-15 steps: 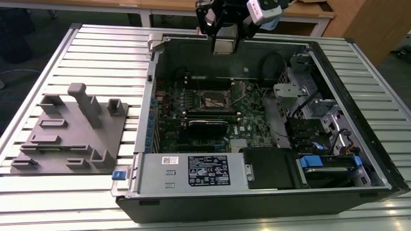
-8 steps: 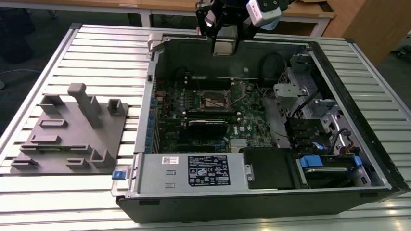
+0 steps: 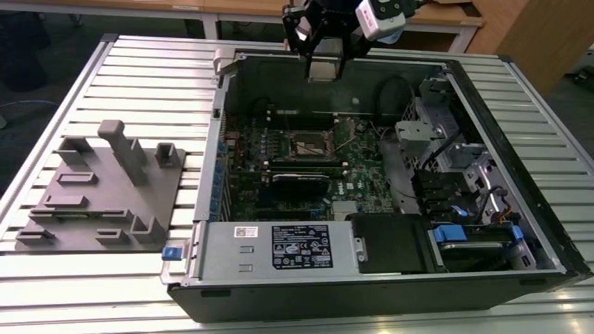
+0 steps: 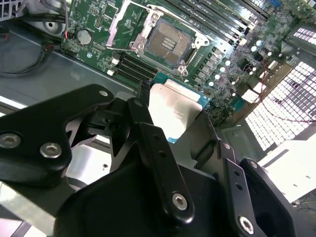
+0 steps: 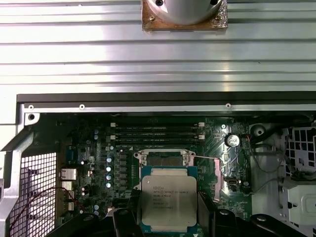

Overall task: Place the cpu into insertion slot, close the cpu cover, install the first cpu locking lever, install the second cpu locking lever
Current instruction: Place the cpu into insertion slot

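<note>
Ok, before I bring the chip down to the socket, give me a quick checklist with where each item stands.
1. Grip on the cpu: ok, the fingers clamp it on two opposite edges.
2. Is the insertion slot bare, with nothing lying in it: ok.
3. Is the cpu cover swung up clear of the slot: ok.
4. Is the cpu lined up over the slot: cannot tell. In the exterior view it hangs high, by the wall of the case at the top of that view, apart from the board.
5. Does the cpu's corner orientation match the slot: cannot tell.
</note>
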`<state>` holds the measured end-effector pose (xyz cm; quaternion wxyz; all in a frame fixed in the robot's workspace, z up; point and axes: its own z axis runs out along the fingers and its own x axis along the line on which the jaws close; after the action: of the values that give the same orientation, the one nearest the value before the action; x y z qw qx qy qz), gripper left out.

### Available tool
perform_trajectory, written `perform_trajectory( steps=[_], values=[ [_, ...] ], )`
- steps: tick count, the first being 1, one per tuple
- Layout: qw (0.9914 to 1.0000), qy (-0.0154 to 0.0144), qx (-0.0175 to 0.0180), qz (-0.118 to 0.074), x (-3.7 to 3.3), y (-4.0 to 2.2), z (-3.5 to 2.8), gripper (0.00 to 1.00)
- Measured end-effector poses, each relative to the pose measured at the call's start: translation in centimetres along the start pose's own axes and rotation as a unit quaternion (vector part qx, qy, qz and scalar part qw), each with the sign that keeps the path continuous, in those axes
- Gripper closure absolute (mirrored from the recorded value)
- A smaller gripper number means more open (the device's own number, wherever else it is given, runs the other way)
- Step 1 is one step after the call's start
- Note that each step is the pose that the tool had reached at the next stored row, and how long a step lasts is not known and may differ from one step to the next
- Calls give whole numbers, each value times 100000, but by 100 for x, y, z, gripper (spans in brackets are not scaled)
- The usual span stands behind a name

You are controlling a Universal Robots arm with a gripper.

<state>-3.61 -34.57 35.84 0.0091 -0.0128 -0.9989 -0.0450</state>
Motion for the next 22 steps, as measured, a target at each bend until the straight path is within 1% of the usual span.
perform_trajectory(
  steps=[4,8,13,22],
  values=[
    [100000,5,9,2,-1,-3,35,46],
    [100000,6,14,0,-1,-4,38,46],
    [100000,6,12,0,-1,-6,71,46],
    [100000,8,15,1,-1,-8,85,46]
  ],
)
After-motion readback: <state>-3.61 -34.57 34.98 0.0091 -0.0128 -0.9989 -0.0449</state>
